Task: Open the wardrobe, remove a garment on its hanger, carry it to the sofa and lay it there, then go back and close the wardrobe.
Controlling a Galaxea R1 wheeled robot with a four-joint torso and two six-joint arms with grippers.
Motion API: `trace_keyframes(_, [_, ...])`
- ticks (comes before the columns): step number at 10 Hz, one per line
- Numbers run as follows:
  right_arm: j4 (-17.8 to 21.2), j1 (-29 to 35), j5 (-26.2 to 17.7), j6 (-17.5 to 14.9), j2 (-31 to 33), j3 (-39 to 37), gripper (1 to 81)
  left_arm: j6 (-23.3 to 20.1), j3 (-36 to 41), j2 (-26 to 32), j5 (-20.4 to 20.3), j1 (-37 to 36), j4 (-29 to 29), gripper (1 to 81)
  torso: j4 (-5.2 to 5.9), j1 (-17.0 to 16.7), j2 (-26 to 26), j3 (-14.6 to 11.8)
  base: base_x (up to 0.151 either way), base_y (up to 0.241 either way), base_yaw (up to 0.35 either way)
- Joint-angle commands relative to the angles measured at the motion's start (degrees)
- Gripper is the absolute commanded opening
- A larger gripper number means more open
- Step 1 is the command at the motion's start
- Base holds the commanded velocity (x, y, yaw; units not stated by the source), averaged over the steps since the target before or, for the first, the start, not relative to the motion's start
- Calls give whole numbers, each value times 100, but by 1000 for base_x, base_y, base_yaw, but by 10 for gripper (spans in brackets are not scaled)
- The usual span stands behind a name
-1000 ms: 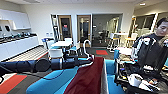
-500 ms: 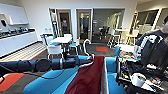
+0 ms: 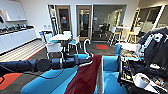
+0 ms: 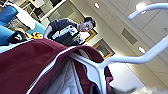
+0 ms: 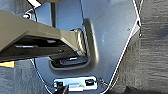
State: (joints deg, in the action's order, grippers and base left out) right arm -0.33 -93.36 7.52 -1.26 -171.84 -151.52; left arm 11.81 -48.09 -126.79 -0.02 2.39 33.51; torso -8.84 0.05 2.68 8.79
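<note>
Since the earlier frames your head camera has barely moved, so the room keeps its place in the view: the white table [image 3: 60,37] and white chairs [image 3: 53,47] still sit at about 11 o'clock, and the person [image 3: 155,47] at 3 o'clock shows larger. Your left arm [image 3: 37,65] reaches in from 9 o'clock, level across the picture, as before. At its end the left gripper [image 3: 82,60] is closed on the hanger [image 3: 86,48], whose white hook curls up toward 12 o'clock. The garment [image 3: 86,77] hangs down from there toward 6 o'clock, maroon with a white edge, in front of the sofa [image 3: 50,82], which spreads blue from 7 to 5 o'clock below it; whether cloth touches the seat you cannot tell.

From your left wrist the hanger's white neck and hook [image 4: 140,58] rise out of the maroon collar [image 4: 37,62] against the ceiling.

Your right wrist shows grey carpet [image 5: 153,45] and robot parts; whether that gripper is apart or together you cannot tell.
</note>
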Motion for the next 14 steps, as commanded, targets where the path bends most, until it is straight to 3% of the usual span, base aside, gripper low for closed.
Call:
trace_keyframes(1, [-73, 102, -339, -15, 24, 18, 811, -74, 116, 4, -384, -920, -170, 10, 0, 0, 0, 0, 82, 0, 0])
trace_keyframes(6, [-81, 119, -348, -15, 24, 44, 811, -74, 116, 4, -384, -894, -170, 10, 0, 2, 0, 2, 65, 0, 0])
trace_keyframes(10, [-99, 146, -383, -15, 24, 44, 811, -74, -7, -56, -455, -885, -205, 10, 0, -5, 2, 774, 0, 0, 0])
trace_keyframes(13, [-99, 146, -374, -15, 24, 53, 811, -22, -454, -486, -674, -1060, -205, 10, 0, 0, -5, 1348, 0, 0, 0])
trace_keyframes(14, [-99, 137, -357, -15, 33, 53, 811, 14, -658, -620, -674, -1148, -205, 10, 0, 2, -5, 1431, 0, 0, 0])
